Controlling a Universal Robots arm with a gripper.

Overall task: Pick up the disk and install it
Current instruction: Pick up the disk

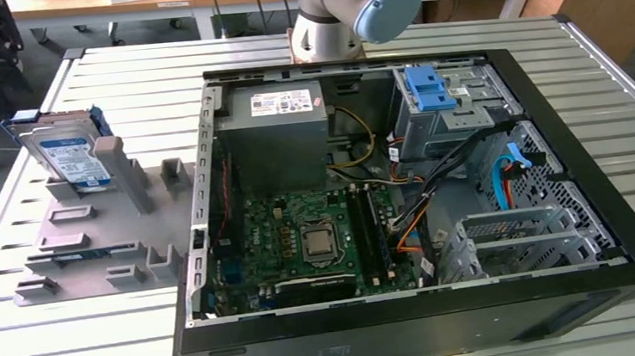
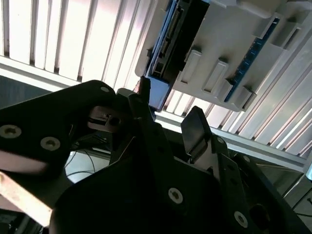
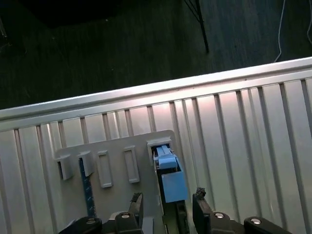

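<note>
The disk [image 1: 68, 157] stands on edge in a grey slotted holder [image 1: 105, 240] on the slatted table, at the exterior view's left, beside the open computer case [image 1: 421, 307]. It is silver with a blue-and-white label and a blue carrier frame. In the first wrist view the disk's blue carrier [image 3: 168, 170] lies in line between my black fingers [image 3: 136, 201], and my gripper [image 3: 168, 197] is open above it and apart from it. In the second wrist view the gripper [image 2: 168, 112] is open with nothing between its fingers, and the disk's edge [image 2: 168, 44] sits beyond them in the holder [image 2: 229, 53].
Inside the case are a grey drive cage with a blue latch [image 1: 439, 90], a power supply [image 1: 272, 121], the motherboard [image 1: 311, 230] and loose cables. A thin blue-edged part [image 1: 71, 254] lies in another holder slot. The table edge [image 3: 146, 92] runs close behind the holder, with dark floor beyond.
</note>
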